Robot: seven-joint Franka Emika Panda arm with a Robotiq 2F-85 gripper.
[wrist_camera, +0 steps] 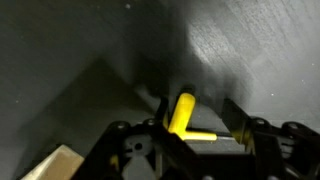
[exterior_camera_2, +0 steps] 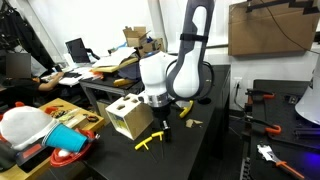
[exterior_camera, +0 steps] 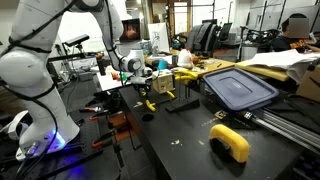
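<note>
Gripper [wrist_camera: 195,120] low over the black bench [wrist_camera: 260,50], jaws apart and astride a yellow piece [wrist_camera: 182,112]. In the wrist view the piece lies between the jaws, its long bar close beside the left finger and a short arm pointing toward the other [wrist_camera: 238,118]. A dark gap shows between that arm and the finger, so nothing clamps the piece. In both exterior views the gripper [exterior_camera: 141,90] [exterior_camera_2: 159,118] points straight down. The piece [exterior_camera: 148,104] [exterior_camera_2: 150,140] lies flat on the bench [exterior_camera: 180,140] [exterior_camera_2: 195,150] right under it, near a bench edge. A wooden box [exterior_camera_2: 128,116] with round holes stands just beside the piece, at the end of the bench. Farther along the bench, well apart from the gripper, lie a blue lid [exterior_camera: 238,88] and a curved yellow block [exterior_camera: 231,141] near the front edge
</note>
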